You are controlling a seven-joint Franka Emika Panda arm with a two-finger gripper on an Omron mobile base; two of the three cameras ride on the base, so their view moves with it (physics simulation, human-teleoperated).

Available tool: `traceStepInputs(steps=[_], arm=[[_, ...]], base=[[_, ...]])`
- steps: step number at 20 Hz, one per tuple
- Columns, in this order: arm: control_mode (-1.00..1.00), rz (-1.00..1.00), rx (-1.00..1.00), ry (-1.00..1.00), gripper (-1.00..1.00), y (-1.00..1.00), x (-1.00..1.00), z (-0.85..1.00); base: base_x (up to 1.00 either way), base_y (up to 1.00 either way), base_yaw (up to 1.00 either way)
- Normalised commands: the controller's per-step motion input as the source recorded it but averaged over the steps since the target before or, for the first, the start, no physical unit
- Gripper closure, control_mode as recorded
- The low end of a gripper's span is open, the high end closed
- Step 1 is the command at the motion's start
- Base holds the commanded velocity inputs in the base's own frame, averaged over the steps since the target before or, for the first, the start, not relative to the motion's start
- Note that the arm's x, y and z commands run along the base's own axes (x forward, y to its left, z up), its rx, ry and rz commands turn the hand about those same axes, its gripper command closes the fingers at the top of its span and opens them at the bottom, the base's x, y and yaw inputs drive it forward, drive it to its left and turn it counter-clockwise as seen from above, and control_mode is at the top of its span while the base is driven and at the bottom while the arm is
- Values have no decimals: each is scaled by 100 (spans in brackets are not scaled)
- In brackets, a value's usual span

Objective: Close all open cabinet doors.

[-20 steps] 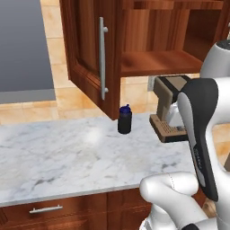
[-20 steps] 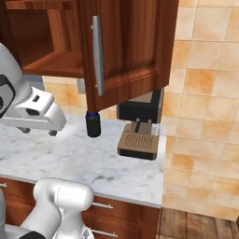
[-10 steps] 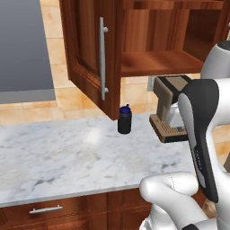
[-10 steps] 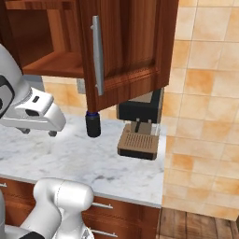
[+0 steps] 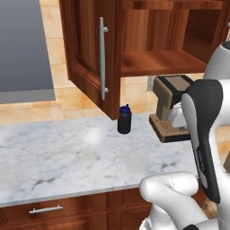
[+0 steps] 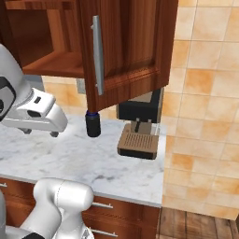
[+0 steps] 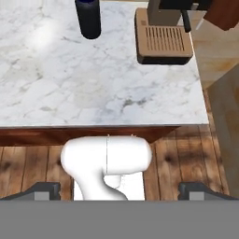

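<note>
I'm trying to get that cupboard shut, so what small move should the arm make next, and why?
Probably lift the gripper up toward the open cabinet door. The door swings out over the marble counter above the dark bottle, while the gripper's open fingers point down at the counter edge and floor, well below the door's long silver handle.

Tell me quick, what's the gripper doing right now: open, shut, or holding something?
Gripper: open, fingertips set wide apart, holding nothing; it hangs above the marble counter edge, clear of the open cabinet door.
</note>
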Motion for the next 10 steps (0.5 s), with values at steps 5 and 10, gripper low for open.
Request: traceStepInputs(steps=[5,10], arm=[[-100,11,4,-24,-100,-66,-31,29],[-100,9,1,-32,-100,-41,-22,13]], base=[[0,0,0],[0,0,0]])
